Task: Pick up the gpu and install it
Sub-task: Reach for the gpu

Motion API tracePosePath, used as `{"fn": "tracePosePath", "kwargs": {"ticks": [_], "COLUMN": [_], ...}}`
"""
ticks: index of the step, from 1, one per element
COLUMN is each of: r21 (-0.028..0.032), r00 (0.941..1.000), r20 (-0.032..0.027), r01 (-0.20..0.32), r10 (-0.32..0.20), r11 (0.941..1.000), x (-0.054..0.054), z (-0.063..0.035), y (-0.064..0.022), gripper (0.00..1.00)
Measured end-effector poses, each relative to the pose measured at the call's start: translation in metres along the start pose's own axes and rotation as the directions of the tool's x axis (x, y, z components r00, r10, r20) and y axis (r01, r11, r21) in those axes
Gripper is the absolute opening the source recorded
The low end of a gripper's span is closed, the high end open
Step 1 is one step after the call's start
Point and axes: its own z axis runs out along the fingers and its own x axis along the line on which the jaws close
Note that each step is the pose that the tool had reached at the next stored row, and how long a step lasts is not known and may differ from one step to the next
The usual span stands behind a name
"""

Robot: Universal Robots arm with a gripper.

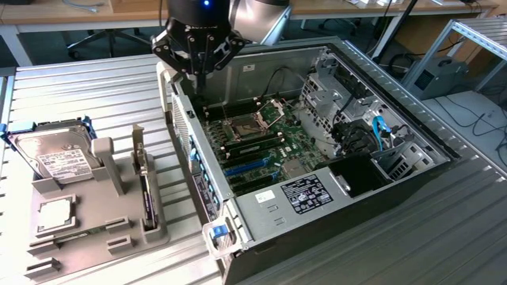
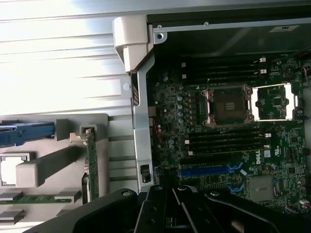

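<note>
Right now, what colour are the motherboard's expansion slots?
The expansion slots are blue; the wrist view shows them best.

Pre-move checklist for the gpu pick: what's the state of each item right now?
1. gpu standing on edge in the gray holder, nothing touching it: ok.
2. Gripper carrying nothing: ok.
3. Fingers open for a grasp: not ok, they are shut.
4. Gripper above the gpu: not ok, it hangs at the computer case's edge, apart from the holder.
5. Blue slots on the motherboard free: ok, no card seated.
6. gpu's lower contact edge sound: cannot tell, it sits down in the holder.
</note>
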Motion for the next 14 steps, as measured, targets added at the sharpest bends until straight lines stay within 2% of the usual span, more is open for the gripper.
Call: {"fn": "tracePosePath", "kwargs": {"ticks": [14], "r21": [0.0], "r00": [1.0], "r20": [0.0], "r01": [0.0], "r10": [0.0], "r11": [1.0], "x": [0.0101], "z": [-0.0003], "y": [-0.0007], "gripper": [0.12]}}
